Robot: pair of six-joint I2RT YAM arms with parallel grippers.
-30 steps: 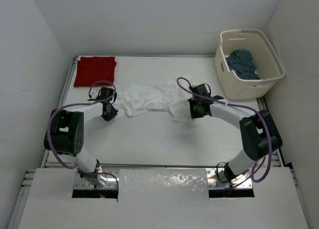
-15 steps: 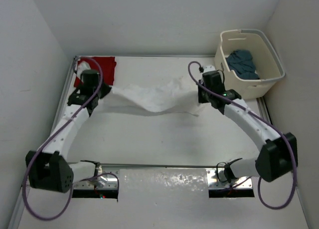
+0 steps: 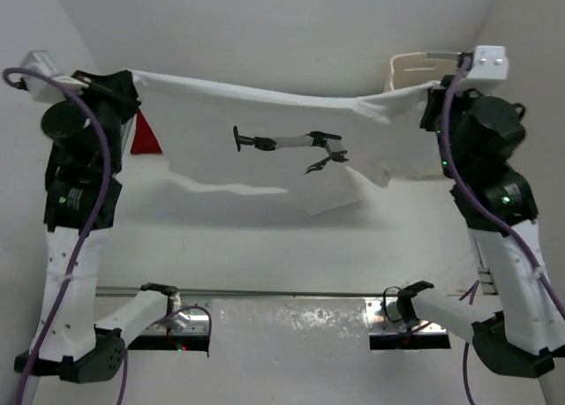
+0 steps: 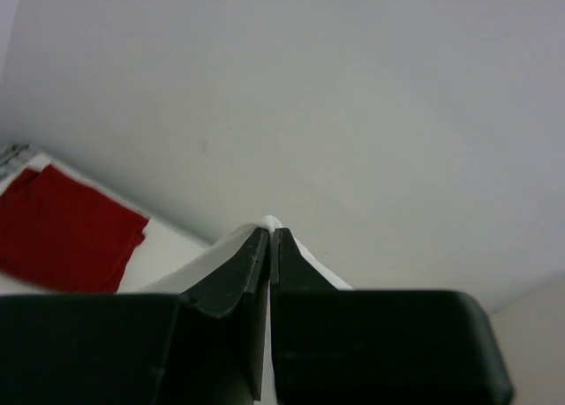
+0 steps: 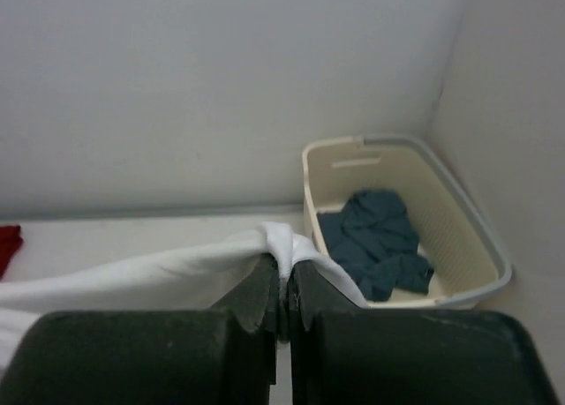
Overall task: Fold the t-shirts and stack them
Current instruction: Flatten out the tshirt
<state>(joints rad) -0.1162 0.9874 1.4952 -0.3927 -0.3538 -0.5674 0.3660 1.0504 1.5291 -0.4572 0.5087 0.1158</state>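
The white t-shirt (image 3: 221, 127) hangs in the air, stretched wide between both grippers, with a dark print (image 3: 291, 146) on its front. My left gripper (image 3: 132, 77) is shut on its left top corner; white cloth (image 4: 190, 268) shows at the closed tips (image 4: 269, 233). My right gripper (image 3: 430, 96) is shut on its right top corner, with cloth (image 5: 159, 277) bunched between the tips (image 5: 284, 264). The folded red t-shirt (image 3: 146, 138) lies at the table's far left and shows in the left wrist view (image 4: 66, 228). The teal-blue t-shirt (image 5: 375, 237) lies crumpled in the basket.
The cream laundry basket (image 5: 459, 220) stands at the far right corner, mostly hidden behind the shirt and right arm in the top view (image 3: 410, 68). White walls close in the table on three sides. Both arms stand tall at the sides.
Both arms have risen and spread apart, lifting the white t-shirt off the table and pulling it out flat in the air.
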